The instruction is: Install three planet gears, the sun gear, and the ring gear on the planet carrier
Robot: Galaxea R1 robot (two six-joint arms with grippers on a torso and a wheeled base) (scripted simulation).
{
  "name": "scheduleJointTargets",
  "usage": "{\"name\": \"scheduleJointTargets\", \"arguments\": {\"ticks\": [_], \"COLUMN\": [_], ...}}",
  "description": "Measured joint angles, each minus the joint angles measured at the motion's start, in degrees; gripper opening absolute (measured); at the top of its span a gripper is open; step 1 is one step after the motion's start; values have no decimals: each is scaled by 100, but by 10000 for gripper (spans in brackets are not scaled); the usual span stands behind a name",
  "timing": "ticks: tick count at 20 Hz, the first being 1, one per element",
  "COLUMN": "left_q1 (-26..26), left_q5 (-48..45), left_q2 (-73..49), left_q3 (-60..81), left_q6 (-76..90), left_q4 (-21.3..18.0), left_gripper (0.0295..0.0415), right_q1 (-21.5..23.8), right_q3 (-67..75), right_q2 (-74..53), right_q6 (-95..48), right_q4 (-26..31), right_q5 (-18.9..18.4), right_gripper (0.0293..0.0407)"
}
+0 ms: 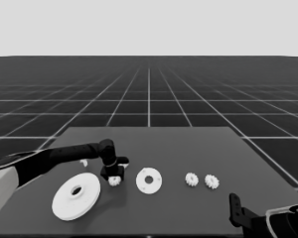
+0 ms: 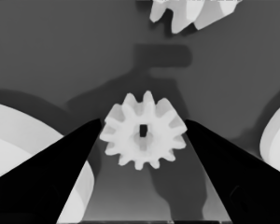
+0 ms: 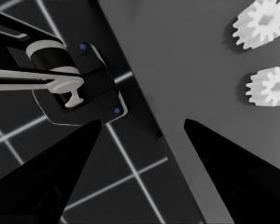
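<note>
A dark table [image 1: 248,163] stands in the middle of an open space, its top flat and plain, its far edge straight and its right side running back at a slant. All round it lies a dark floor [image 1: 149,94] ruled with thin pale lines into a square grid that shrinks toward a level horizon. Above that horizon hangs a pale blank band [image 1: 149,27], even in tone from side to side. Past the table's near right corner the same grid shows beneath the edge. Soft shadows fall on the tabletop.
</note>
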Motion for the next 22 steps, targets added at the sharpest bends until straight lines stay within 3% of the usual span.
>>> {"name": "scheduleJointTargets", "arguments": {"ticks": [1,3,11,13,15,21,22], "left_q1": [5,10,37,-1336,-2031,-2336,-2348], "left_q5": [-5,-22,-37,713,851,924,901], "left_q2": [3,14,22,-392,-369,-321,253], "left_q3": [-9,-38,-64,1112,1064,926,1140], "left_q6": [6,13,17,-561,-543,-467,-1427], "left_q4": [4,27,46,-1254,-1846,-2136,-2151], "left_gripper": [385,314,312,312,312,312,312], "right_q1": [0,0,0,0,0,0,0], "right_q3": [0,0,0,0,0,0,0], "right_q2": [0,0,0,0,0,0,0], "right_q6": [0,0,0,0,0,0,0], "right_q4": [0,0,0,0,0,0,0], "right_q5": [0,0,0,0,0,0,0], "right_gripper": [385,385,385,385,385,385,385]}}
